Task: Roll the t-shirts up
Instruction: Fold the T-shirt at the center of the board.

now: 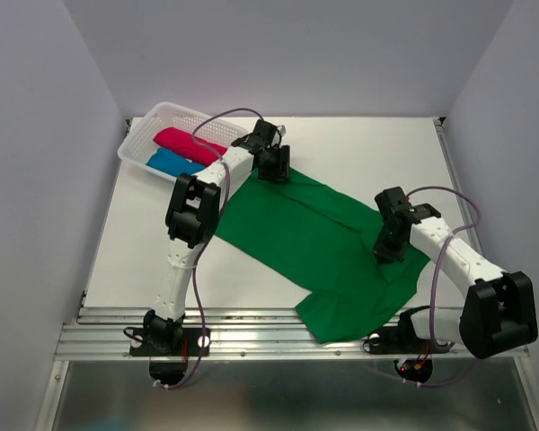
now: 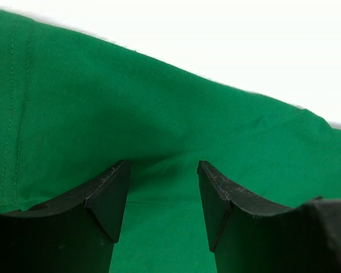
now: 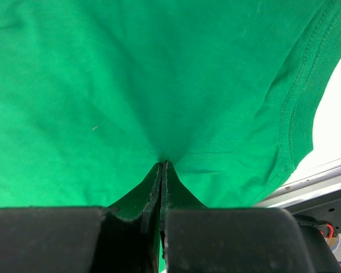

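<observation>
The green t-shirt (image 1: 314, 233) lies spread flat across the middle of the table, one sleeve hanging over the near edge. My left gripper (image 1: 272, 171) is open at the shirt's far left edge, its jaws apart and pressed down on the fabric (image 2: 159, 102), with nothing between them but flat cloth (image 2: 163, 165). My right gripper (image 1: 391, 251) is shut on a pinch of the green shirt near its right side; the cloth (image 3: 131, 68) puckers at the closed fingertips (image 3: 162, 164). A crimson-pink t-shirt (image 1: 187, 142) and a blue t-shirt (image 1: 171, 162) lie rolled in the basket.
The white perforated basket (image 1: 162, 118) stands at the far left corner, just left of my left gripper. The table's metal rail (image 1: 251, 328) runs along the near edge and shows in the right wrist view (image 3: 324, 176). Grey walls enclose three sides.
</observation>
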Tool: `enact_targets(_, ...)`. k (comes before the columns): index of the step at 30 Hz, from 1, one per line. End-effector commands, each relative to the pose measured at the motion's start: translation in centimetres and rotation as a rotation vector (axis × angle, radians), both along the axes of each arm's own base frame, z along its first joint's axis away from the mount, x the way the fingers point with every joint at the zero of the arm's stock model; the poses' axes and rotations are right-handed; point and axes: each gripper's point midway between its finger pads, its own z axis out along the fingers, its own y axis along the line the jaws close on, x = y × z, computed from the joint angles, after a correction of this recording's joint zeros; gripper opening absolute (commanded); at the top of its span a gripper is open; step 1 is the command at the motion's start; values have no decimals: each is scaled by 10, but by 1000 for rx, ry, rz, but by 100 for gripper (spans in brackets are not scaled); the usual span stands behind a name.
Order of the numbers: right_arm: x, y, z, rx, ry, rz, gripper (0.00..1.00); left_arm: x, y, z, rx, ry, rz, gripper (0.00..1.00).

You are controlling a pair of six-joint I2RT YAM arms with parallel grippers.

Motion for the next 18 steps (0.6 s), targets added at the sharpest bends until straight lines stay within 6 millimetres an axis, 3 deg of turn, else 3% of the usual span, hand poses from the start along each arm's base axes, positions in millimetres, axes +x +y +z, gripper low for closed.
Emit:
enact_targets(1, 6, 12, 32, 52, -60, 54, 1, 9, -3, 20, -31, -42, -1, 62)
enact_targets(18, -21, 33, 43, 116, 47, 118, 1, 10, 1, 15, -24, -35, 4, 63)
